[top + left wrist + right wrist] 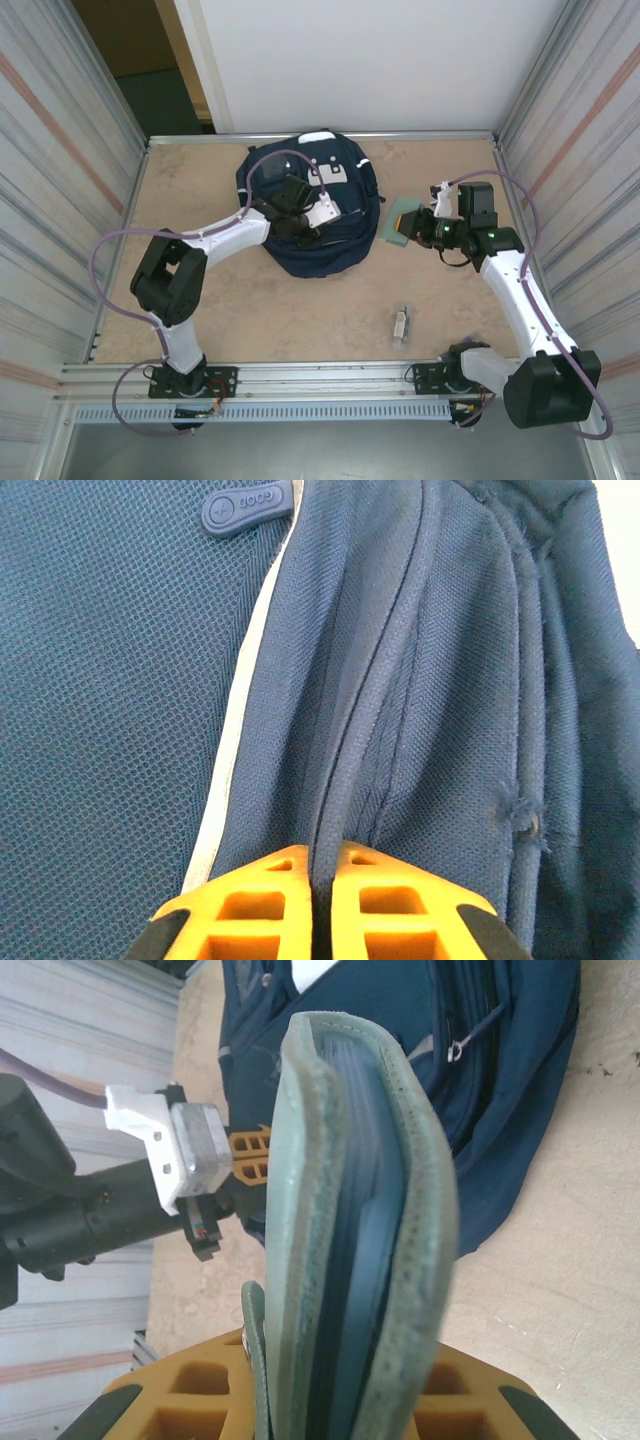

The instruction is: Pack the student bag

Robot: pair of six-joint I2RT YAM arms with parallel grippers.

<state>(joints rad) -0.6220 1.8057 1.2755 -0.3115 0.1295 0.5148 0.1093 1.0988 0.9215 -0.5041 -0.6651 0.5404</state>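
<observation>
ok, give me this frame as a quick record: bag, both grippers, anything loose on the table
bag: navy backpack, lying on the table, far centre
left gripper: shut, pinching a fold of backpack fabric along a seam
right gripper: shut on a green-covered notebook, just off the backpack's right edge
notebook: not yet in the backpack
loose item: small object on the table between the arms, too small to identify

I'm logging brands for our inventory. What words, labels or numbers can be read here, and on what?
"GOOD", first letter unsure: raised on the blue rubber tag of the backpack.
No text shows on the green notebook.
Any print on the small pale item, top view, is too small to read.
</observation>
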